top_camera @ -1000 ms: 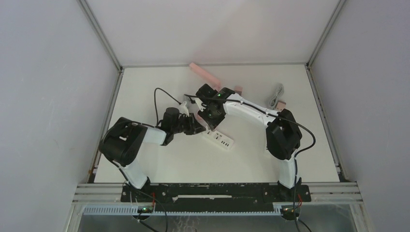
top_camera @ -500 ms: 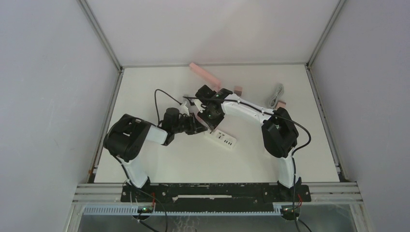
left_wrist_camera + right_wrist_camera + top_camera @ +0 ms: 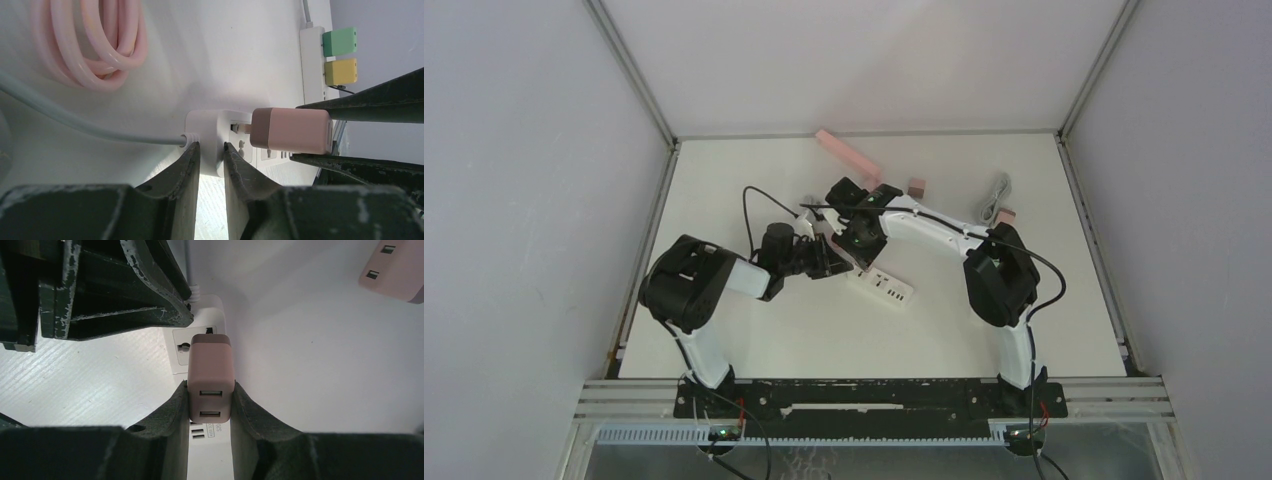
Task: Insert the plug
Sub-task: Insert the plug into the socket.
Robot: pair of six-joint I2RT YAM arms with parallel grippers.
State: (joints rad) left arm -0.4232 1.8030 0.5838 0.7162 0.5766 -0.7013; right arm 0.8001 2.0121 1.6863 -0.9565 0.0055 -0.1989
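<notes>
Tabletop [image 3: 754, 340] from above: your left gripper [image 3: 832, 263] and right gripper [image 3: 856, 252] crowd together over the left end of the white power strip [image 3: 882, 289], which lies aslant near the middle. A pink bar [image 3: 849, 155] lies by the back wall and a grey cable bundle [image 3: 996, 198] sits well off to the right. From the left wrist, you see that gripper's fingers [image 3: 185, 170] nearly together, close to the end of the power strip just beside where its grey cord [image 3: 75, 120] leaves it. The pinkish-brown plug [image 3: 292, 131] sits against the strip's face. A metal prong [image 3: 243, 128] shows in the narrow gap between its body and the socket, so it is not seated flush. A coiled pink cable [image 3: 100, 45] lies beyond, and a second strip [image 3: 311, 60] carries a green adapter [image 3: 340, 41] and a yellow adapter [image 3: 341, 71]. From the right wrist, your right gripper's fingers [image 3: 172, 410] are partly closed and squeeze the plug by its two sides. The plug's two USB ports face the camera and its front end is over the socket at the strip's end. The left gripper's dark fingers sit just to the upper left.
</notes>
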